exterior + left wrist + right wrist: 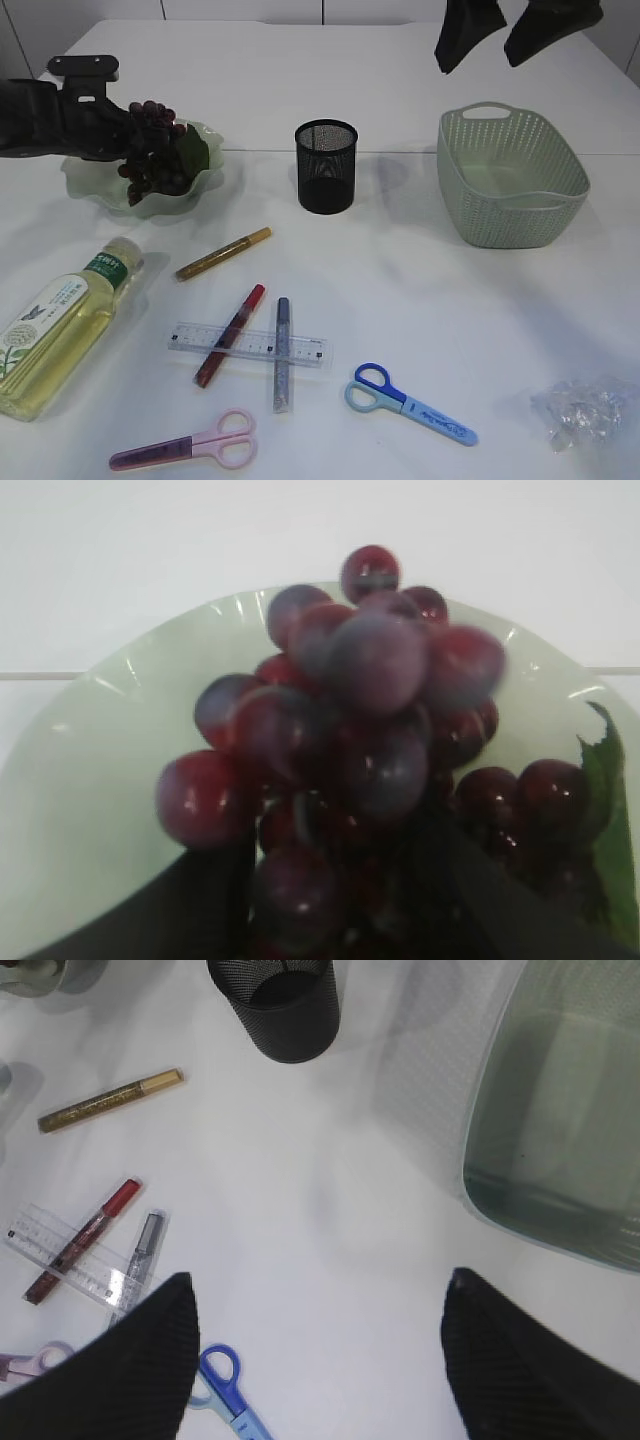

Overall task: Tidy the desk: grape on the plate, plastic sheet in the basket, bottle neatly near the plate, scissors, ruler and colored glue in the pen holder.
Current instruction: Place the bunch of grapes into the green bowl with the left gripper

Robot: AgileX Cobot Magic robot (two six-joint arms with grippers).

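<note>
your left tool (135,150) sat at the grape bunch (150,145) over the pale green plate (205,185), its dark fingers (200,900) flanking the fruit low in the wrist view; whether they gripped or had let go could not be told. the grapes, dark red and glossy with a green leaf beside them, lay on the plate at the desk's (420,260) far left. your right tool (515,35) hung spread wide and empty, high above the basket (510,180). the crumpled clear plastic sheet (585,410) lay at the near right edge, well below that tool and on its side, so the right arm was judged nearer. the ruler (245,345) ran left to right under crossed glue pens (230,335), between the bottle (65,320) and blue scissors (410,403).
</note>
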